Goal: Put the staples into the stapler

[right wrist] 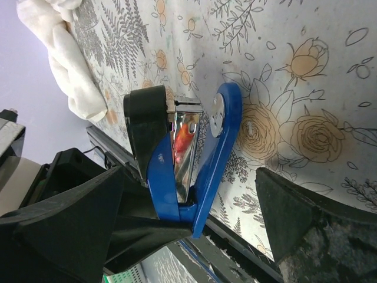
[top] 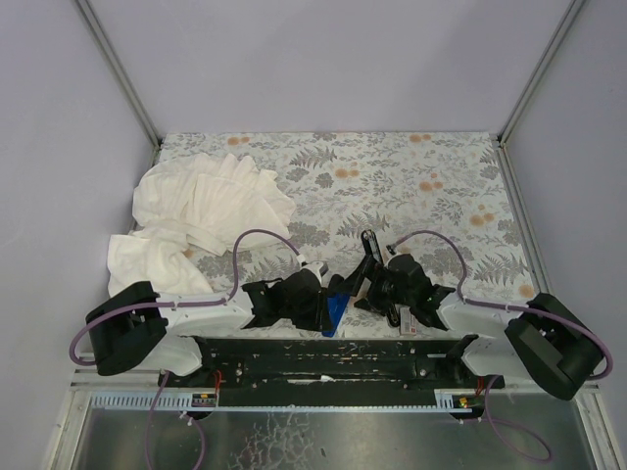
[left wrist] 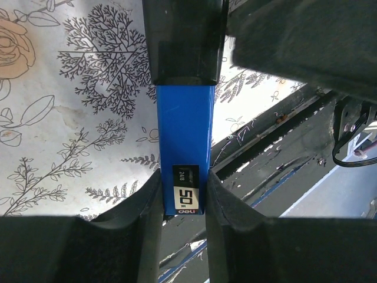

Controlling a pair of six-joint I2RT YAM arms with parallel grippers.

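Note:
The blue and black stapler (top: 336, 311) is held above the table's near edge. My left gripper (left wrist: 182, 175) is shut on its blue rear end, which carries a small "50" label; the black front part (left wrist: 185, 41) points away. In the right wrist view the stapler (right wrist: 224, 135) stands hinged open, blue base arm spread from the body, the shiny metal channel (right wrist: 189, 150) showing with a reddish reflection. My right gripper (right wrist: 189, 174) is open with the stapler between its fingers, nearer the left one. The staples box is on the table beside my right gripper; the strip is out of view.
A large crumpled white cloth (top: 206, 211) lies at the far left of the floral table cover (top: 421, 186), and shows in the right wrist view (right wrist: 65, 59). The black base rail (top: 323, 357) runs under both grippers. Grey walls enclose the table.

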